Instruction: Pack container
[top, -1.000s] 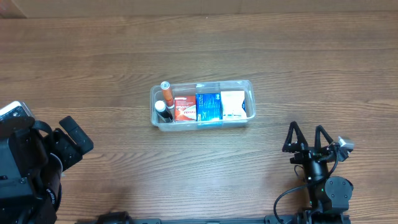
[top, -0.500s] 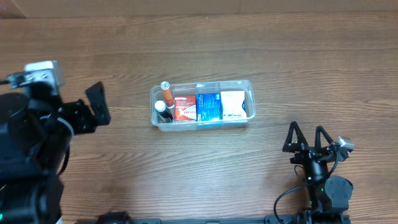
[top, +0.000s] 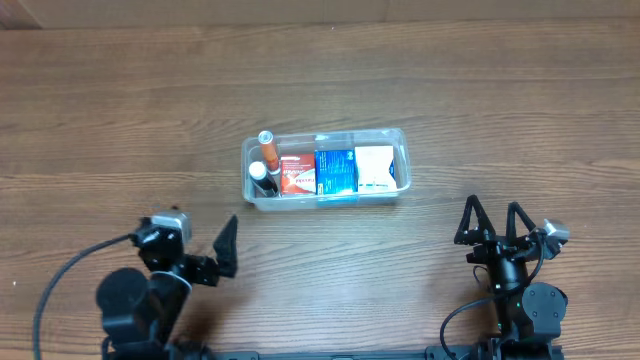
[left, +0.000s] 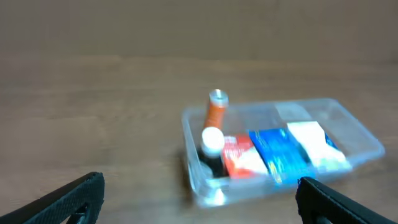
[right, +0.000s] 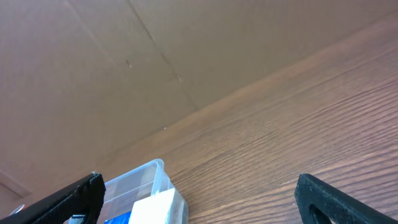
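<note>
Container (top: 398, 150), full w/ boxes (top: 335, 171) & tubes (top: 268, 152): L gripper (left: 200, 180), R gripper (top: 492, 206) jaws open, empty; looks packed, so park arms clear of rim.

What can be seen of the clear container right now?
The container is a clear rectangular plastic tub with rounded corners and a rim. It has no lid and sits upright, lengthwise across the wooden table near its middle. Inside, from left to right, are an upright orange tube, a dark white-capped tube, a red box, a blue box and a white box. Only the table and its contents touch it.
</note>
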